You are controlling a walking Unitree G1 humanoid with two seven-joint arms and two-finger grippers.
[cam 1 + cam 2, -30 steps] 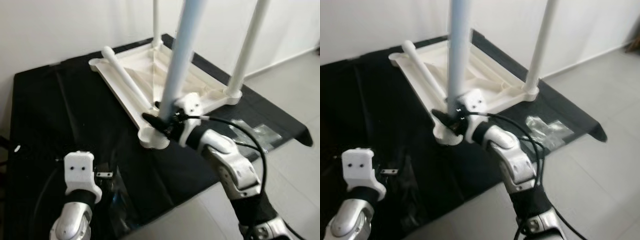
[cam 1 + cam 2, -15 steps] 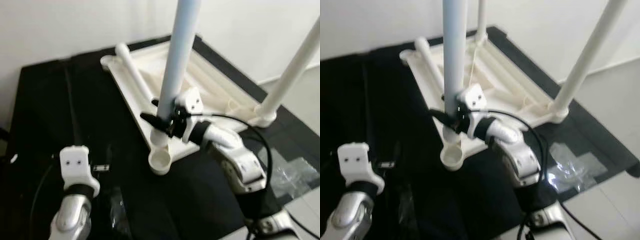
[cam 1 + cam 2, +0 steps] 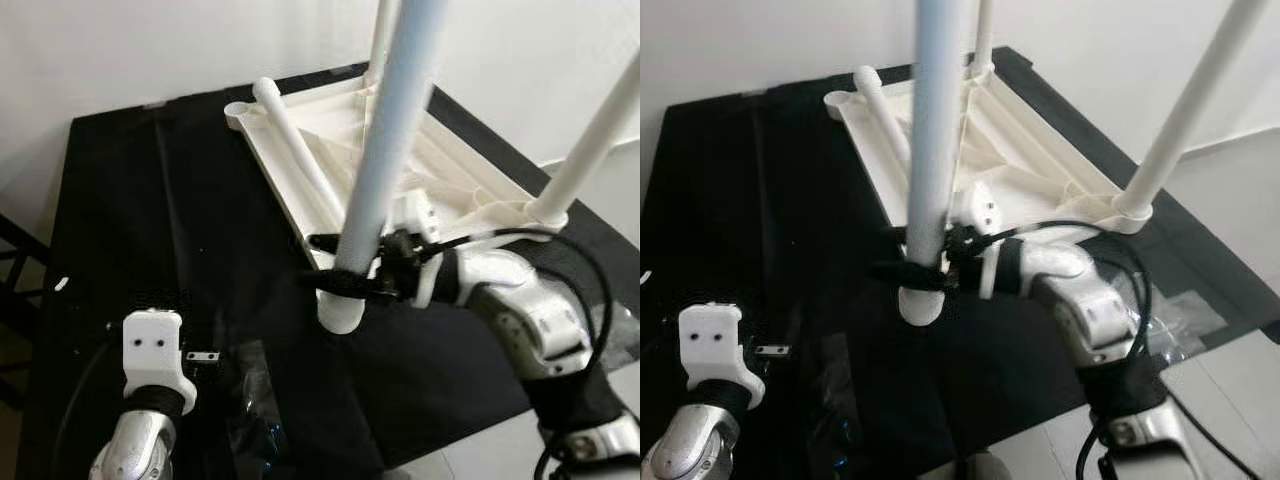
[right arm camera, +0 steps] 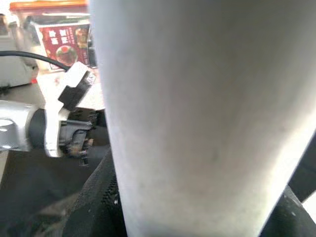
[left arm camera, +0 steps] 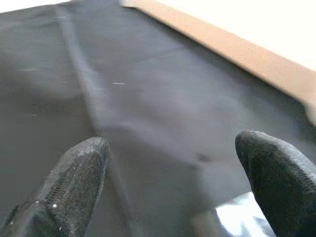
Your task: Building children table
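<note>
The white table top [image 3: 450, 185] lies upside down on the black cloth [image 3: 150, 200]. Two white legs stand in its far corner [image 3: 383, 30] and right corner [image 3: 590, 140]. A third loose leg [image 3: 300, 160] lies along its left rim. My right gripper [image 3: 345, 262] is shut on a fourth leg [image 3: 390, 150], upright, with its lower end at the near corner socket [image 3: 340, 312]. Up close, that leg [image 4: 197, 113] sits between the black fingers [image 4: 94, 207]. My left gripper [image 5: 173, 148] hovers open over the cloth, its white wrist [image 3: 155, 350] at the near left.
A clear plastic bag [image 3: 250, 400] and a small metal part [image 3: 205, 355] lie on the cloth by my left arm. More plastic [image 3: 1180, 310] lies at the right edge, with grey floor [image 3: 1230, 190] beyond. A dark frame [image 3: 15, 260] stands at the far left.
The camera has shifted. My right gripper has brought the leg's lower end from beside the rim to the near corner socket. The left arm has stayed still.
</note>
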